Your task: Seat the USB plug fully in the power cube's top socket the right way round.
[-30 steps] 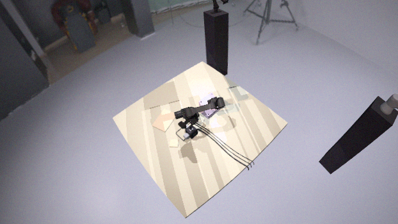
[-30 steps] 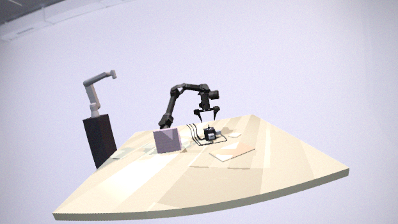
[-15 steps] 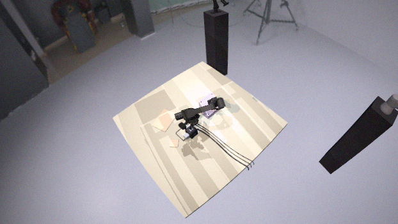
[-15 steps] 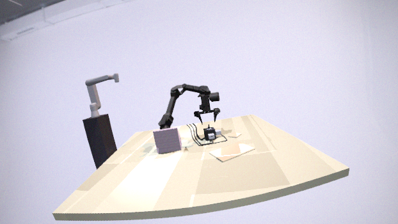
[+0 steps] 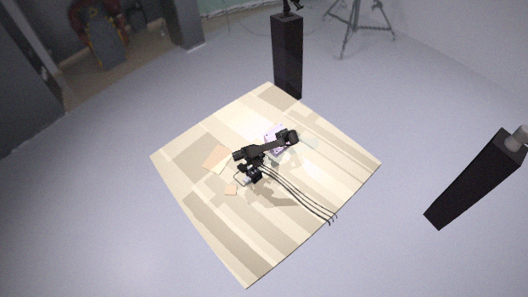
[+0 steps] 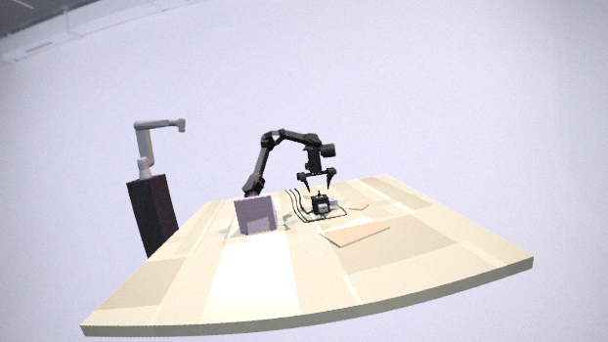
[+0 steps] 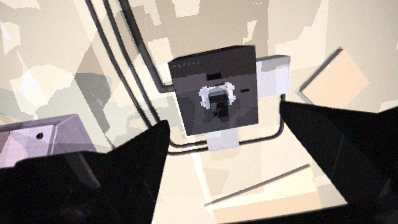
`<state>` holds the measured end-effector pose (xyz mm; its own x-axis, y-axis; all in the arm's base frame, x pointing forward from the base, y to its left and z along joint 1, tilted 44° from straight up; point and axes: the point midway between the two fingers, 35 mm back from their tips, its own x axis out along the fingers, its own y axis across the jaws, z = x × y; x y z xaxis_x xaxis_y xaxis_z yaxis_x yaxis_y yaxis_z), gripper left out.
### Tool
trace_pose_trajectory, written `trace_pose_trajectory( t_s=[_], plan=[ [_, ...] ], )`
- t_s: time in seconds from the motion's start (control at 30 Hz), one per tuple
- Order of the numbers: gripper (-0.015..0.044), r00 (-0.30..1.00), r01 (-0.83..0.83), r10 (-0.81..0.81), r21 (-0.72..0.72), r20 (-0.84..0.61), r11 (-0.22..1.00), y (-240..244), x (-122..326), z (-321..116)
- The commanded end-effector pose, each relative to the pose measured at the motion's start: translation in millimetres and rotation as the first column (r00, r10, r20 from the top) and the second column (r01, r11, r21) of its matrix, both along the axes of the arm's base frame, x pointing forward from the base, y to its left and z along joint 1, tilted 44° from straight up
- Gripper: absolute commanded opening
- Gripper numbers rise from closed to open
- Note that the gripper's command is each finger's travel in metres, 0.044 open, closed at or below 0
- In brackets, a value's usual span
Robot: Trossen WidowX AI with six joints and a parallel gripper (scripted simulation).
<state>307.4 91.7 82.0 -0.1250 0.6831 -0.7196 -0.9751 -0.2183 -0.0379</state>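
Black fingers (image 6: 319, 190) wide apart, cropped in wrist view, dark plug (image 7: 219, 102) blurred, socket obscured

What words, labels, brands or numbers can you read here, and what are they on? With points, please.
None can be read.
Black cube (image 5: 256, 175) (image 6: 320, 202) (image 7: 214, 112): a row of small pale marks along one edge of it in the wrist view, perhaps lettering, too small and blurred to read.

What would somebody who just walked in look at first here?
Probably the black robot arm, bending over the table with its gripper open above a dark cube. Next, maybe the pale purple block on the tabletop, near the arm's base.
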Motion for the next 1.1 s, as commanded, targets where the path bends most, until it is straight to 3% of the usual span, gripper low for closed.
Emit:
trace_pose_trajectory(
  t_s=[0.0,0.47,1.07],
  plan=[
    [0.0361,1.0,0.0,0.0,0.0,0.001,1.0,-0.1,0.2,0.3],
    [0.0,1.0,0.0,0.0,0.0,0.001,1.0,-0.1,0.2,0.3],
    [0.0,1.0,0.0,0.0,0.0,0.0,1.0,0.0,0.0,0.0]
  ],
)
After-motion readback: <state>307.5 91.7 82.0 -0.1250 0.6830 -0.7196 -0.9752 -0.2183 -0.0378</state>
